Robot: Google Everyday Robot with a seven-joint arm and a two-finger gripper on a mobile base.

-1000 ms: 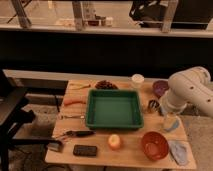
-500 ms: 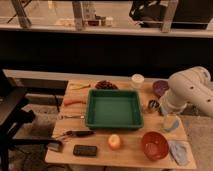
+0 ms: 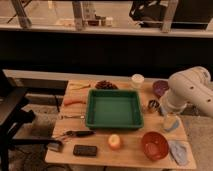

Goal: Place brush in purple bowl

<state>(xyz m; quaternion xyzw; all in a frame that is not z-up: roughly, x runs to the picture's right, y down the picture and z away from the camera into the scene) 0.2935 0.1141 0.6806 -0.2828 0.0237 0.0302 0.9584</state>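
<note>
The purple bowl (image 3: 160, 88) stands at the back right of the wooden table (image 3: 100, 157). A dark-handled brush (image 3: 75, 134) lies at the front left, next to the green tray (image 3: 114, 108). My gripper (image 3: 170, 122) hangs from the white arm (image 3: 190, 92) over the table's right edge. It is in front of the purple bowl and far from the brush. Nothing shows in it.
A white cup (image 3: 137, 80) and a dark pile (image 3: 105, 84) sit at the back. A small metal cup (image 3: 153, 104) is beside the tray. A red bowl (image 3: 154, 145), blue cloth (image 3: 179, 151), orange fruit (image 3: 115, 141), black phone (image 3: 85, 150) and carrot (image 3: 75, 101) lie around.
</note>
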